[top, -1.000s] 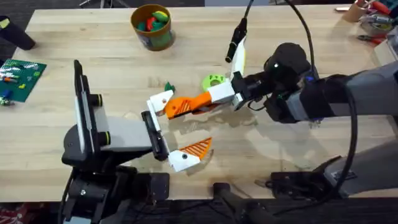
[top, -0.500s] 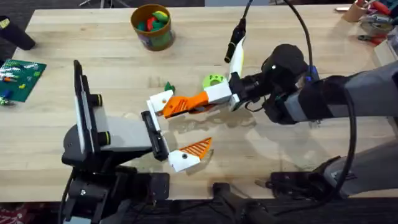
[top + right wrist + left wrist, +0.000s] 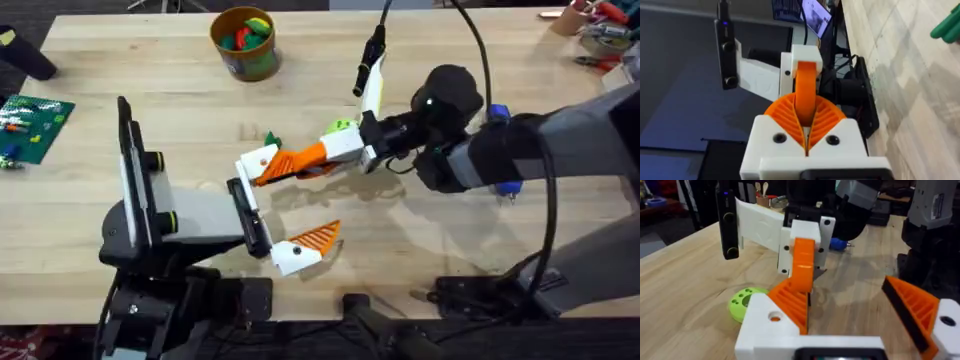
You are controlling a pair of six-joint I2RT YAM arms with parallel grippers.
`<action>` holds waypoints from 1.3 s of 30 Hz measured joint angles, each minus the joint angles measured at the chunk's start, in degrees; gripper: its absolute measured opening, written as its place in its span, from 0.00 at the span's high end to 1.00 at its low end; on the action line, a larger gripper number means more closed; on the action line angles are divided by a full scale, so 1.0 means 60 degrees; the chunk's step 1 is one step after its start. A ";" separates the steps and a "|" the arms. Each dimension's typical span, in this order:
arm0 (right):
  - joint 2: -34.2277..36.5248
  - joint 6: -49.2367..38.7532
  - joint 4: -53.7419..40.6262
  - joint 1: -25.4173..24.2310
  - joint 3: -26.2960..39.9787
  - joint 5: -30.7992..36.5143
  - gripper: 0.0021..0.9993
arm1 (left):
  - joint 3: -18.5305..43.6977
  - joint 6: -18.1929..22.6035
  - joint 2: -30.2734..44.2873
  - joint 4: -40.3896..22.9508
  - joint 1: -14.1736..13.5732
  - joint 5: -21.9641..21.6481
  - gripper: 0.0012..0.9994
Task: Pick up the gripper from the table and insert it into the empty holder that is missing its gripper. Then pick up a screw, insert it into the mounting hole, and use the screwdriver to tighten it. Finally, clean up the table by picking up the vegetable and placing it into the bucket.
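Parts of the stubby blue electric screwdriver [image 3: 503, 116] peek out on either side of the right arm's grey forearm, which covers its middle. The lime-green plastic ring [image 3: 341, 127] is half hidden behind the right gripper [image 3: 322, 155]. A pale label on the grey housing [image 3: 937, 202] in the left wrist view carries print too small to read. The right gripper's white fingers with orange ribbed pads are pressed together on the small orange triangular ribbed gripper [image 3: 285, 166], whose far end meets the small white angular plastic holder [image 3: 258, 160], the upper prong of the left gripper [image 3: 290, 202]. How deep it sits there cannot be told. The left gripper's prongs stand spread wide, pinching nothing, the lower one carrying its own orange ribbed finger [image 3: 318, 238]. A small green vegetable [image 3: 272, 140] lies on the pale wooden table [image 3: 150, 70] just beyond the holder. The small round bucket with a yellow rim [image 3: 243, 43] stands well apart at the far edge, with coloured pieces inside.
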 joint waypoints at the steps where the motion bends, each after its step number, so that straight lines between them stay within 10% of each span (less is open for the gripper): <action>1: 0.0039 0.0000 0.0003 0.0012 0.0048 0.0000 0.98 | 0.0000 0.0000 0.0000 0.0000 0.0000 0.0000 0.01; 39: 0.0927 0.0116 -0.0175 0.0106 0.1262 -0.0629 0.98 | 0.0000 -0.0021 0.0000 0.0032 0.0109 -0.0328 0.01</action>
